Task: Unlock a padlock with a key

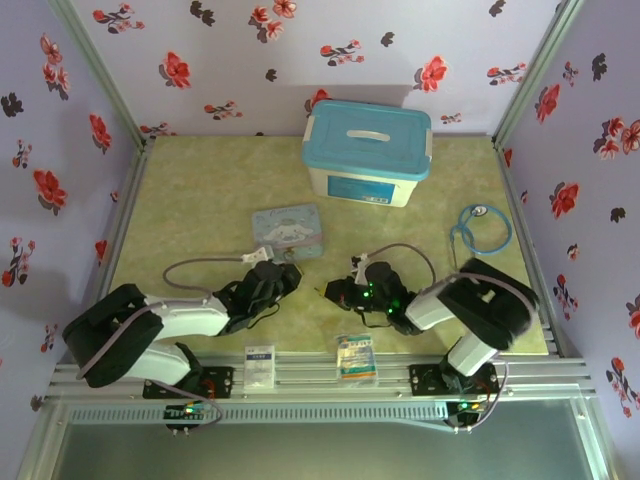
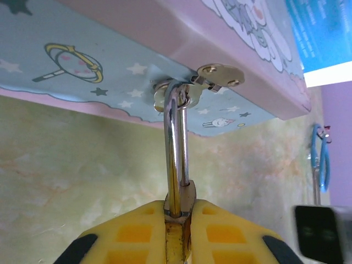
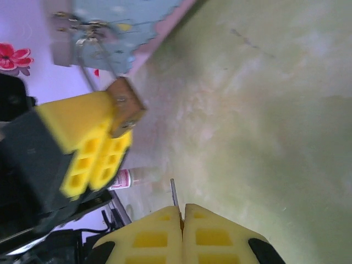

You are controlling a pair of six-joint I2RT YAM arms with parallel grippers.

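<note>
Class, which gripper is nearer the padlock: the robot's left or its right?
Left. The left gripper clamps the padlock; the right gripper, pinching the key, sits apart from it.

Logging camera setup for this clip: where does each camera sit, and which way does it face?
Top external: above and behind the arms, looking down at the table; both arms show, bases at the bottom.
Left wrist: on the left arm, looking along the left end effector at the padlock hooked through the hasp of the tin.
Right wrist: on the right arm, looking over the right end effector and the key toward the padlock.
Shared: both wrist views show the padlock and the tin.
</note>
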